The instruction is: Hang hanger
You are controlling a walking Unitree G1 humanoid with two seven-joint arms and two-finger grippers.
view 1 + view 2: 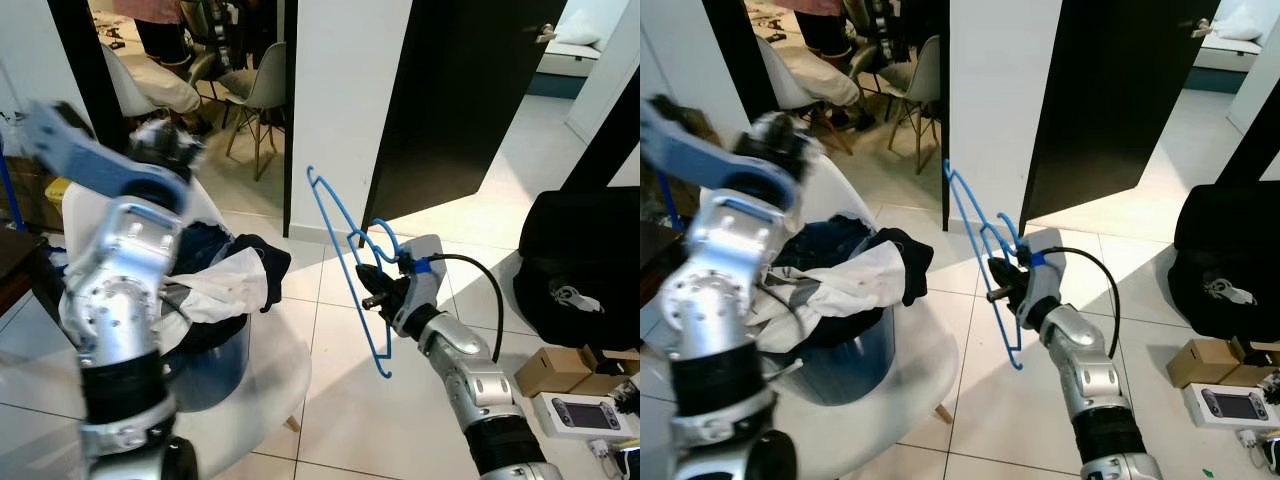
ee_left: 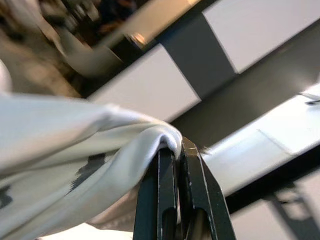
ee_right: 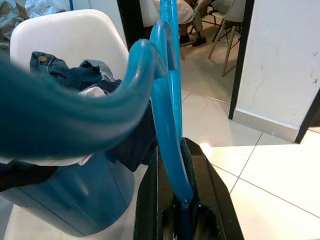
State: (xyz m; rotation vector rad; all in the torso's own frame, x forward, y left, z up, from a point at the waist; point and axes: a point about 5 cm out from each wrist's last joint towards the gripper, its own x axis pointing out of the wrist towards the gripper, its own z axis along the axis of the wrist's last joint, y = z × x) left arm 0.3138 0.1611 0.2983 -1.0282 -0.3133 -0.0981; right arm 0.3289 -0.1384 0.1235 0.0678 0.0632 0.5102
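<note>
Over the pale tiled floor (image 1: 340, 400), the right gripper (image 1: 372, 287) clamped a blue hanger (image 1: 345, 262); at ten o'clock, the left gripper (image 2: 177, 165) pinched white cloth (image 2: 75, 145) above a chair (image 1: 270, 380).

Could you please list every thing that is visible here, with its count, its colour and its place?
hanger: one, blue, held over the tiled floor, centre
garment: one, white, pinched at its edge, its rest on the basket
basket: one, blue, on the white chair, full of dark clothes
white chair: one, white, lower left
door: one, black, open, centre back
bag: one, black, on the floor at right
boxes: a few, brown and white, lower right
dining chairs: at least two, pale, back room
person: one, standing, back room
left gripper: one, black, shut on the garment
right gripper: one, black, shut on the hanger
</note>
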